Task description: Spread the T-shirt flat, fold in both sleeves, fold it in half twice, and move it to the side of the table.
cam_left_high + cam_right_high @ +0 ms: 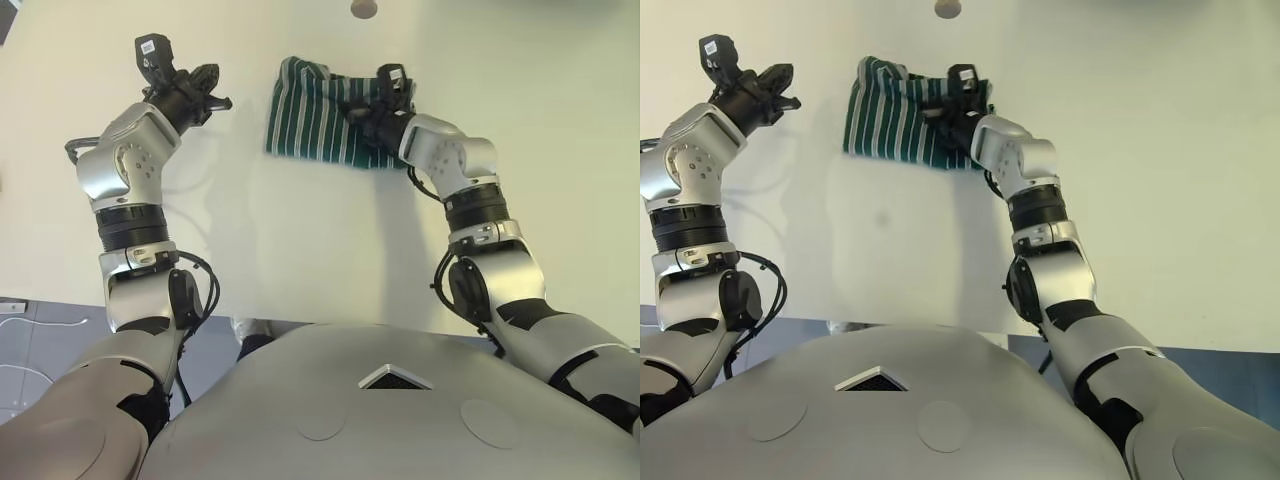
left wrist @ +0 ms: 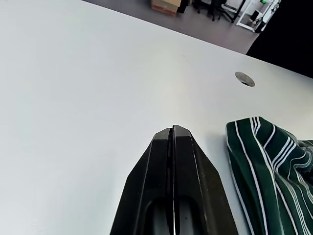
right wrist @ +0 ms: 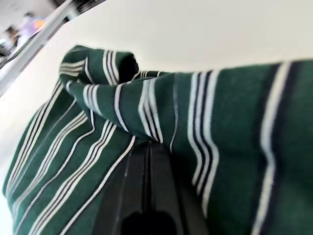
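Left arm (image 1: pixel 125 165) and right arm (image 1: pixel 455 160): rounded silver-grey shells with black ribbed bands at the joints. Loose black cables (image 1: pixel 205 285) loop at each elbow. Left gripper (image 2: pixel 172 131) and right gripper (image 3: pixel 148 149) matte black; fingers (image 2: pixel 188 166) smooth, wedge-shaped. Small white label (image 1: pixel 147 46) on each wrist block.

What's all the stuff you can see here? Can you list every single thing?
Table: one, white, under everything.
T-shirt: one, dark green with white stripes, folded up, on the far part of the table.
Round cap: one, grey, set in the tabletop beyond the T-shirt.
Cardboard box: one, brown, on the floor past the table.
Left end effector: one, black, shut, over bare table left of the T-shirt, apart from it.
Right end effector: one, black, shut on the T-shirt's right part.
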`<action>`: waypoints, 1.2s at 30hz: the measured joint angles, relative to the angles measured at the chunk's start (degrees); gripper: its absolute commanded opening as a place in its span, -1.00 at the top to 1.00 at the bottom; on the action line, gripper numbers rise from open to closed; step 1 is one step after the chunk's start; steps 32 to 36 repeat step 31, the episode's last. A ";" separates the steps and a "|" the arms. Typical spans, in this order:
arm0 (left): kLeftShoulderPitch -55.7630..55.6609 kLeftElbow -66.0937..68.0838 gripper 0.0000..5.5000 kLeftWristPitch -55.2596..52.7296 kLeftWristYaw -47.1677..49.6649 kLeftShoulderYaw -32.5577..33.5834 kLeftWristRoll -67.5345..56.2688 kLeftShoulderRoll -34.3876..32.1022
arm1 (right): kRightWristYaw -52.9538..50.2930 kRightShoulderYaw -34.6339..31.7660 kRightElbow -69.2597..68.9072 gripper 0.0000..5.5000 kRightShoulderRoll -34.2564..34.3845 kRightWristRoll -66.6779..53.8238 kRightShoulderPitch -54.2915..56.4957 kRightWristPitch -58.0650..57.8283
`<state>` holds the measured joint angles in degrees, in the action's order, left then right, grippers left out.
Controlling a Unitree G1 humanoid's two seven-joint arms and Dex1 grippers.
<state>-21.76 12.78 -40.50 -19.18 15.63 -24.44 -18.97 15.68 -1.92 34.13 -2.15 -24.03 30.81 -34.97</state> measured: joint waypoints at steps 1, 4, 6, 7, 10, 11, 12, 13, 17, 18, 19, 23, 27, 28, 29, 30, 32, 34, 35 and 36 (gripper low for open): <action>0.34 -0.93 1.00 0.01 0.78 0.51 -0.03 0.15 | -4.77 -4.75 0.30 0.99 -1.24 -0.70 -0.14 1.75; 3.29 -5.80 1.00 0.10 3.34 2.26 -0.12 0.93 | -17.17 -18.10 -5.33 0.99 -9.26 -0.44 -6.18 6.95; 7.01 -8.93 1.00 0.60 5.33 3.28 -0.11 2.18 | -25.32 -26.22 -10.91 0.99 -15.03 1.21 -13.90 7.95; 8.55 -10.24 1.00 1.48 6.64 3.74 -0.07 3.43 | -30.13 -30.36 -14.45 0.99 -16.84 3.09 -18.72 7.85; 11.37 -14.16 1.00 6.40 10.05 3.07 1.70 7.01 | -39.70 -33.79 -22.35 0.99 -16.73 8.51 -27.32 5.03; 11.21 -15.33 1.00 8.39 10.27 0.91 2.49 8.40 | -38.70 -31.72 -23.12 0.99 -16.48 9.13 -27.18 5.55; 11.54 -15.65 1.00 9.56 10.16 -0.71 3.22 9.25 | -36.74 -28.95 -24.27 0.99 -16.55 10.75 -26.52 6.92; 11.77 -15.70 1.00 11.32 10.12 -2.53 4.81 9.67 | -33.29 -24.31 -26.45 0.99 -17.07 12.53 -23.75 9.86; 12.44 -17.23 1.00 17.74 11.00 -7.67 10.02 10.15 | -24.38 -13.26 -33.26 0.99 -19.80 16.74 -10.69 19.76; 12.45 -17.80 1.00 19.36 11.12 -8.95 11.55 10.36 | -22.65 -10.48 -34.10 0.99 -18.92 17.45 -10.13 20.80; 12.43 -17.79 1.00 20.44 11.47 -10.05 12.87 10.50 | -21.86 -8.82 -34.16 0.99 -17.54 17.72 -10.44 21.39; 11.15 -15.39 1.00 23.50 13.72 -12.60 15.31 14.05 | -22.64 -6.94 -36.96 0.99 -11.27 17.66 -16.00 20.67; 9.06 -12.38 1.00 24.99 15.33 -13.35 16.25 16.02 | -23.84 -7.28 -37.35 0.99 -9.57 17.99 -18.37 20.63; 8.98 -11.44 1.00 24.93 15.96 -13.44 16.95 16.18 | -23.83 -7.29 -37.34 0.99 -9.33 18.61 -19.00 21.04; 8.82 -10.52 1.00 24.68 16.97 -13.49 17.91 16.26 | -23.82 -7.13 -37.00 0.99 -9.02 19.50 -19.62 21.75; 8.78 -10.18 1.00 24.60 17.31 -13.21 17.69 16.77 | -23.81 -7.10 -36.63 0.99 -8.73 19.64 -19.84 21.92; 8.70 -10.15 1.00 24.60 17.33 -12.76 17.05 17.51 | -23.75 -7.11 -36.03 0.99 -8.62 19.69 -19.86 22.36; 8.70 -10.15 1.00 24.60 17.33 -12.76 17.05 17.51 | -23.75 -7.11 -36.03 0.99 -8.62 19.69 -19.86 22.36; 8.70 -10.15 1.00 24.60 17.33 -12.76 17.05 17.51 | -23.75 -7.11 -36.03 0.99 -8.62 19.69 -19.86 22.36; 8.70 -10.15 1.00 24.60 17.33 -12.76 17.05 17.51 | -23.75 -7.11 -36.03 0.99 -8.62 19.69 -19.86 22.36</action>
